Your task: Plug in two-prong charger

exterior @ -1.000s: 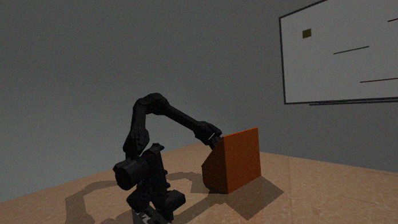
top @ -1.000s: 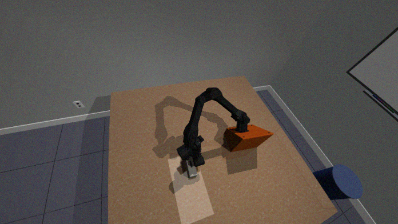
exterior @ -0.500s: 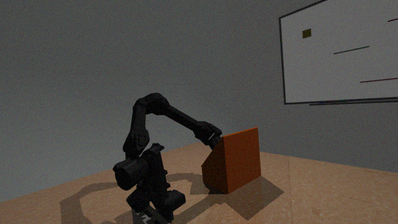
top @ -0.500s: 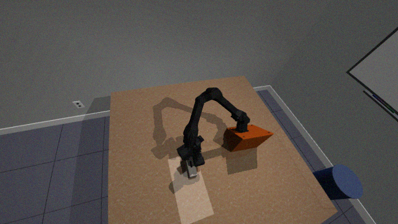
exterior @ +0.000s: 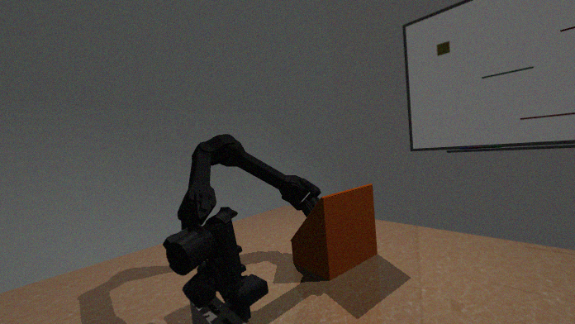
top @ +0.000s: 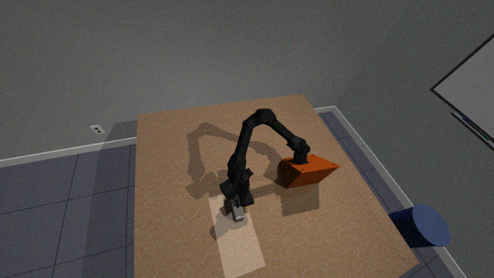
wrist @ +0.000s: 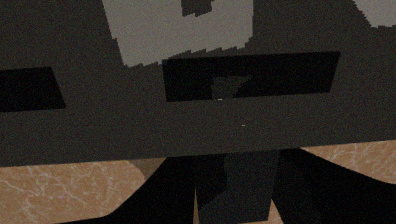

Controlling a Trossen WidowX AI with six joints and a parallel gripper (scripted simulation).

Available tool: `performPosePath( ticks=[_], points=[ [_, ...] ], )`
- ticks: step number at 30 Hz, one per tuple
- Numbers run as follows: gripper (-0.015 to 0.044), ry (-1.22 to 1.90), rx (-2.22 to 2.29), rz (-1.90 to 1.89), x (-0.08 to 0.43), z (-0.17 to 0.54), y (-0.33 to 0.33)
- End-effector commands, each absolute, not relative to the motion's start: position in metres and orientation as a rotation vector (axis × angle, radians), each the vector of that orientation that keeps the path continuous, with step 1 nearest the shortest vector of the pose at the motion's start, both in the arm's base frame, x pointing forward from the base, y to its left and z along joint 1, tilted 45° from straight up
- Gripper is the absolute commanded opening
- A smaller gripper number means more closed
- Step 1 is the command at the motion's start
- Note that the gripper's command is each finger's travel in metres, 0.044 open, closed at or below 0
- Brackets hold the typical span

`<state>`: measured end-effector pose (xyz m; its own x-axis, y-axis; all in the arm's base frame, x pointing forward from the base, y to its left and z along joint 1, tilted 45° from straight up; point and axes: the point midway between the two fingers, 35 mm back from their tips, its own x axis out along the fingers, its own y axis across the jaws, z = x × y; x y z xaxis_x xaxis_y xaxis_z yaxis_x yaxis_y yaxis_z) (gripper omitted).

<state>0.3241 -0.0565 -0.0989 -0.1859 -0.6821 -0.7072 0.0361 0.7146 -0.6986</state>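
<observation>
Wrist cam: claw (top: 238, 202) (exterior: 241, 303) (wrist: 222, 142) is clamping on what looks like the charger (wrist: 250, 185), a dark block that's sitting between the fingers. Its far end is meeting the near edge of the grey power strip (top: 238, 213) (wrist: 125, 130) in this view; can't tell if they're touching. Prongs aren't showing, so seating's unclear. Top cam: claw is hanging over the strip's end.

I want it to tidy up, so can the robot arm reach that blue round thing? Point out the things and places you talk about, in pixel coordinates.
Probably not right now: the blue round thing (top: 431, 227) is past the table's (top: 177, 230) (exterior: 475, 281) (wrist: 50, 195) edge, and the arm (top: 243, 140) (exterior: 264, 170) bends the other way, over the table.
</observation>
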Motion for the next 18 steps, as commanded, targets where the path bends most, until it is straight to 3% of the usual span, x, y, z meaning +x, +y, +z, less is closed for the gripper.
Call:
performPosePath(
  ticks=[1,18],
  points=[
    [0.0000,1.603,-0.517,-0.706,0.3342,-0.0965,-0.0559],
    [0.0000,1.603,-0.517,-0.706,0.3321,-0.0964,-0.0564]
  ],
)
